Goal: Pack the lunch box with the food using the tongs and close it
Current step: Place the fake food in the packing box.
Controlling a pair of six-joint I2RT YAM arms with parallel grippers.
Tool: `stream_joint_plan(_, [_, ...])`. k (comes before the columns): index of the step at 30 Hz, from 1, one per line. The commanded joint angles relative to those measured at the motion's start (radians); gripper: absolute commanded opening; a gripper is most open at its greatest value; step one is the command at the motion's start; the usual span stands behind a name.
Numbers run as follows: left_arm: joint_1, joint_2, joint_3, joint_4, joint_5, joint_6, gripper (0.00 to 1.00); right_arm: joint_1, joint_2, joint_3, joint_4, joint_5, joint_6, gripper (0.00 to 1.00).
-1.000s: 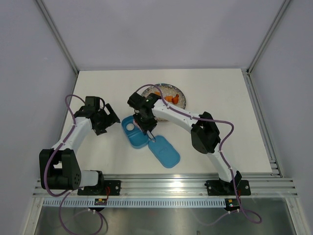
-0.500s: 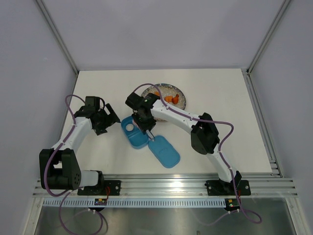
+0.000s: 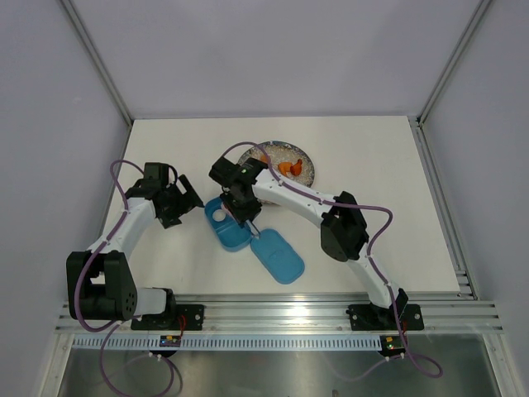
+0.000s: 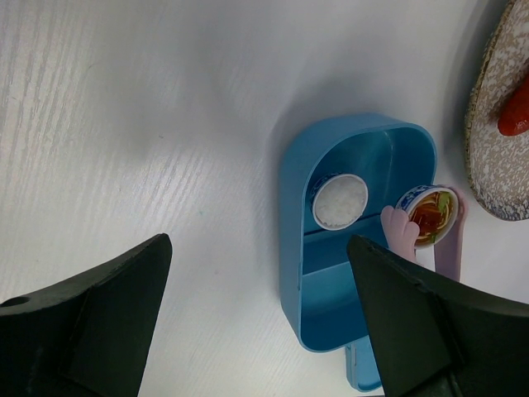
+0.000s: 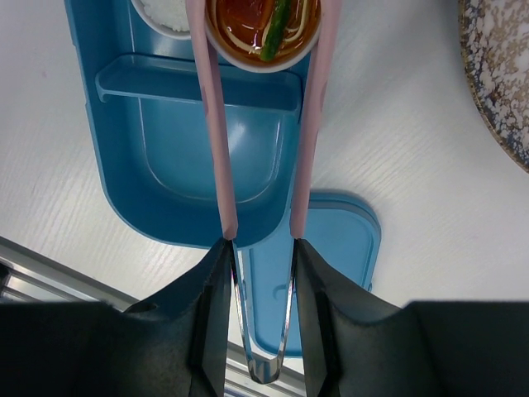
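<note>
Left gripper [image 3: 183, 201] hangs at 9 o'clock of the lunch box [image 4: 347, 306], jaws spread wide, nothing in them. From above, the box lies with its long axis running 11 to 5, a rice cup [image 4: 340, 202] in its far compartment. Over to the right gripper [image 5: 262, 248]: jaws narrowed on the tongs [image 5: 213, 149], which run out at 12, parallel to the box, pinching a noodle cup [image 4: 427, 216]. In the left wrist view that cup overlaps the box's wall at 3 o'clock of the rice. It looks to need a nudge toward 9 before release. The lid [image 3: 279, 256] lies at 5 o'clock of the box.
</note>
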Motion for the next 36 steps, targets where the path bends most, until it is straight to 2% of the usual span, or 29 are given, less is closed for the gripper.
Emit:
stream_joint_plan(1, [0.007, -0.006, -0.005, 0.030, 0.010, -0.001, 0.91, 0.011, 0.023, 0.042, -0.003, -0.005, -0.019, 0.22])
stream_joint_plan(36, [0.007, 0.005, -0.025, 0.049, 0.036, -0.008, 0.91, 0.047, 0.034, 0.082, -0.029, 0.063, 0.003, 0.23])
